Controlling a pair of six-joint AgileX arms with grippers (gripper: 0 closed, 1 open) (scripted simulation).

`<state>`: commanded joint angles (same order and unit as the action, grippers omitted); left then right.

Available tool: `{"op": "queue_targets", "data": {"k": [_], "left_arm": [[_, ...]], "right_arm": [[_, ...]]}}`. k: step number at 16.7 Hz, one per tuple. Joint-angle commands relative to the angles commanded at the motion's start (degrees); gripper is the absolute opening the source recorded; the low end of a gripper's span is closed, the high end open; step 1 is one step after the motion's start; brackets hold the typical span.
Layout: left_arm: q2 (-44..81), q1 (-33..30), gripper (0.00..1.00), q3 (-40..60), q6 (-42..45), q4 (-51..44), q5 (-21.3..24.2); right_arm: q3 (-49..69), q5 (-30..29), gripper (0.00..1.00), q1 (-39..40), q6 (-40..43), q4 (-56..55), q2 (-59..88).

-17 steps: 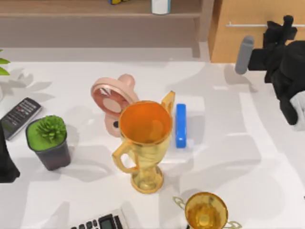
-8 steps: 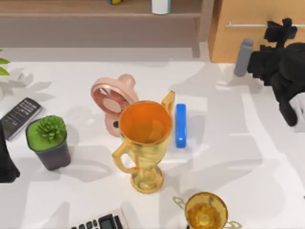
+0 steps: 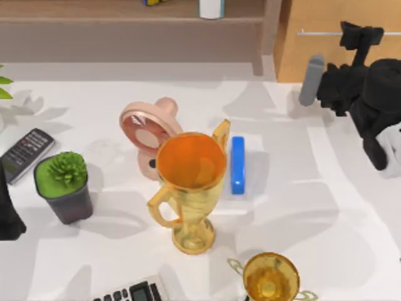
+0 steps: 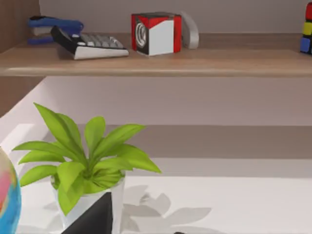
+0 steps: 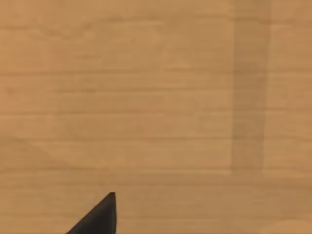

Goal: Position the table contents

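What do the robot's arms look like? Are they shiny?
Not shiny. The right arm is blocky matte black with a white section lower down and a grey rounded cylinder at its front. The left arm is a plain black shape at the table's left edge.

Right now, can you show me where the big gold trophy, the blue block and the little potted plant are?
Big gold trophy (image 3: pixel 191 164): top view, inside its orange bowl.
Blue block (image 3: pixel 237 164): top view, middle of its top face.
Little potted plant (image 3: pixel 66 170): top view, its green leaves.

A wooden shelf (image 3: pixel 131 11) runs behind the white table (image 3: pixel 326 219), beside a wooden cabinet (image 3: pixel 301 50).
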<state>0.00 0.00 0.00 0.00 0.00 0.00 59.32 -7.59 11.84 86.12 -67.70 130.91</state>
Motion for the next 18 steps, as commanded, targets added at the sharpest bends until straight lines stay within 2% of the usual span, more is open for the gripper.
{"op": "queue_targets", "data": {"k": [9,18], "left_arm": [[0.0,0.0,1.0,0.0,0.0,0.0,0.0],[0.0,0.0,1.0,0.0,0.0,0.0,0.0]], "right_arm": [[-4.7,7.2,1.0,3.3,-4.2,-2.3,-3.6],[-6.2,7.2,1.0,2.8,-4.1,-4.7,-4.8]]}}
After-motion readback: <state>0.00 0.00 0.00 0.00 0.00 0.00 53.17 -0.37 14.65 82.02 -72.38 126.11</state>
